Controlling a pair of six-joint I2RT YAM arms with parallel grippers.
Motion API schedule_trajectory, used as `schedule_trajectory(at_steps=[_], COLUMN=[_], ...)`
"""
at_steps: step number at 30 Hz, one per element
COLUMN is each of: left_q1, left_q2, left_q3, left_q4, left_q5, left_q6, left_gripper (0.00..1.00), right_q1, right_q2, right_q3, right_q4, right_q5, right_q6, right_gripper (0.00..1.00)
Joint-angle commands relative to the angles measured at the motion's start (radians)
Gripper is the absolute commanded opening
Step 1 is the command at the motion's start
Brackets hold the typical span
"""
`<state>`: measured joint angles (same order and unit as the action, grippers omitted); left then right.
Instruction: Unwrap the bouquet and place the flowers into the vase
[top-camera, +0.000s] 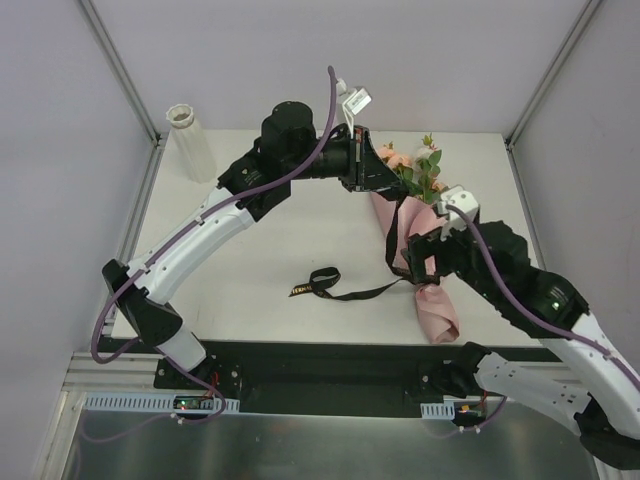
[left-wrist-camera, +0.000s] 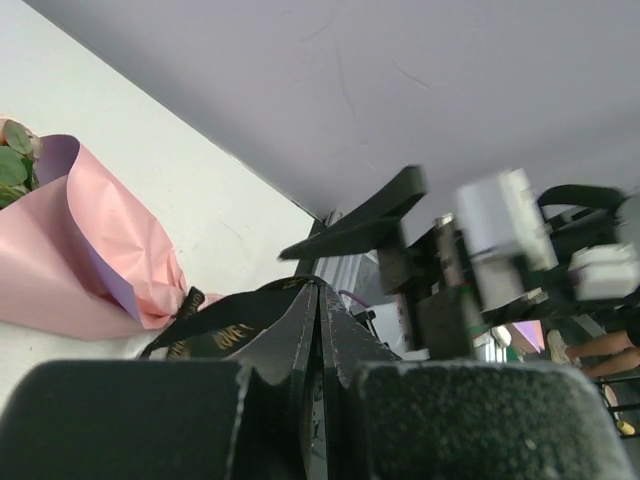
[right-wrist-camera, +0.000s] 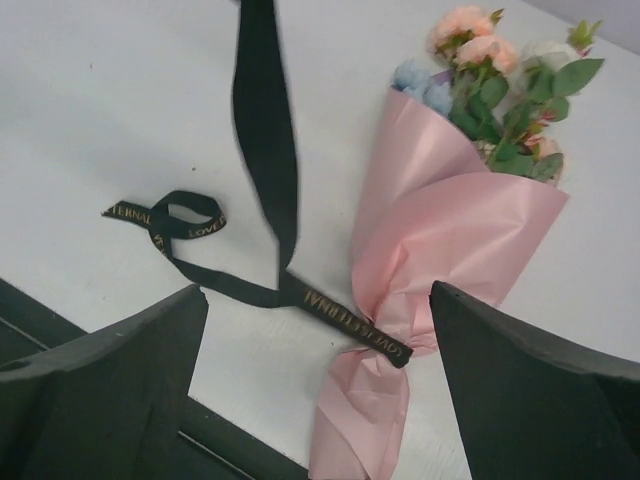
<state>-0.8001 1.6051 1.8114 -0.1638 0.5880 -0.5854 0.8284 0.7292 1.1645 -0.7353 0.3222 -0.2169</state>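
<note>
Nearest us, the right gripper (right-wrist-camera: 315, 290) hangs with its jaws spread wide and empty over the narrow waist of the bouquet (right-wrist-camera: 440, 230). The bouquet lies on the right of the table (top-camera: 270, 240) in its pink paper, tail toward us. The black ribbon (top-camera: 335, 290) trails from that waist, one end looped on the table. Another strand rises to the left gripper (left-wrist-camera: 320, 340), clenched on it above the flowers (top-camera: 415, 165). Farthest, the vase (top-camera: 190, 140) stands upright at the far left corner.

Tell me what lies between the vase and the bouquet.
In the top view, only the left arm hangs over that stretch, between vase and bouquet; the table beneath looks bare.
</note>
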Motion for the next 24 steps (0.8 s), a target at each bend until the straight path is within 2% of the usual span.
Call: schedule_trajectory(at_steps=[1,4,8,11,14,20,22,24], left_q1=[0.013,0.024,0.044,0.067,0.099,0.215,0.248,0.292], left_q2=[-0.070,-0.085,-0.132,-0.171,-0.214,-0.267,-0.255,-0.217], left_q3=[-0.011,-0.023,-0.055,-0.089,-0.127,-0.201,-0.187,-0.140], left_q4=[0.024,0.021,0.018,0.015,0.010,0.004,0.003,-0.013], left_q5=[-0.016,-0.014,-0.020,-0.033,-0.048,-0.099,-0.086,-0.016], left_q6=[0.024,0.025,0.025,0.032,0.032,0.032,0.032,0.013], left_gripper=[0.00,0.00,0.00,0.00,0.00,0.00,0.00,0.00], right_q1=[0.000,0.000,0.000,0.001,0.005,0.005,0.005,0.005], right_q2=[0.113,0.156,0.225,0.303,0.343,0.297,0.305,0.337], right_q3=[-0.081,-0.146,-0.183,-0.163,-0.123,-0.129,-0.134,-0.134], right_q4=[0.074,0.181,0.293,0.297,0.255,0.261,0.278,0.306], right_q5=[-0.173,-0.279,-0.273,-0.160,-0.084,-0.163,-0.199,-0.221], right_q6=[-0.047,-0.004,0.017,0.004,-0.006,0.010,0.016,0.013], right_gripper=[0.96,0.96,0.98,0.91,0.89,0.95,0.95,0.96])
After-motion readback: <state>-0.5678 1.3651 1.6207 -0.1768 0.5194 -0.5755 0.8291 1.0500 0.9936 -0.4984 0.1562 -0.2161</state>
